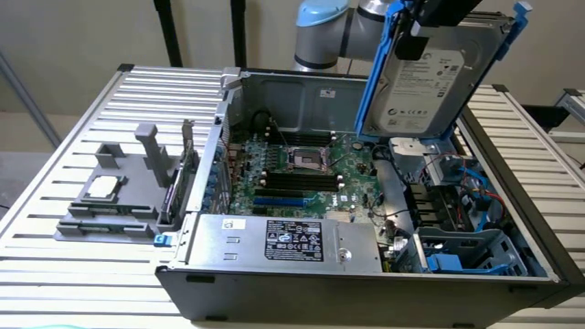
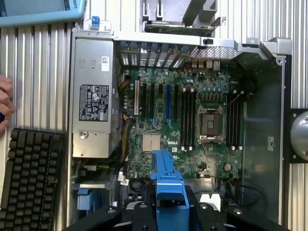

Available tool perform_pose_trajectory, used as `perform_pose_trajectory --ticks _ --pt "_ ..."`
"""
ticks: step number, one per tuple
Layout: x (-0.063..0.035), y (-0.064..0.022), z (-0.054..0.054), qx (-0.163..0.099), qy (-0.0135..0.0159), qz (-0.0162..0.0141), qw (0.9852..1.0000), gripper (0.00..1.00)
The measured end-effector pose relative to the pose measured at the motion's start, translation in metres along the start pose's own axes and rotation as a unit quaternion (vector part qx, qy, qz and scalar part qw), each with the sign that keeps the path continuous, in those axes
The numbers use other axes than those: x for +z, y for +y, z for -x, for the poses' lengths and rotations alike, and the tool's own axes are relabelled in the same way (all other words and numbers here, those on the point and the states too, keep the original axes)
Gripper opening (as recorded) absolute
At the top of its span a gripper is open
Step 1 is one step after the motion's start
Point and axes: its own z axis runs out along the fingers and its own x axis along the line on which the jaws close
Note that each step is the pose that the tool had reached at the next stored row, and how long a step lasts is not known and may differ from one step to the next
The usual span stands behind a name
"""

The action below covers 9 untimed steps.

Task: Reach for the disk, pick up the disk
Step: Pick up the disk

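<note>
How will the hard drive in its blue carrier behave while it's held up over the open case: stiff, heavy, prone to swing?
The hard drive looks like a rigid metal slab, so it probably won't flex. It is likely dense for its size. It hangs tilted above the motherboard, so it may pivot. The gripper sits on the blue carrier, whose thin plastic could give or slip.

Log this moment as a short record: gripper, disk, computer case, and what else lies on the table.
gripper: shut on the blue carrier of the disk
disk: held in the air above the open case, tilted, white label facing the exterior view
computer case: lid off, lying on the slatted table; green circuit board and silver power box exposed
other things: grey holder with a small square chip, on the exterior view's left; black keyboard; a person's hand beside it
</note>
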Motion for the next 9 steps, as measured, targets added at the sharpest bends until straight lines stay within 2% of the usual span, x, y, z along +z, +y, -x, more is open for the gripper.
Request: perform_pose_trajectory --ticks 9 --pt "-0.0022 -0.0191 -0.026 0.000 0.0000 0.0007 1.0000 0.33"
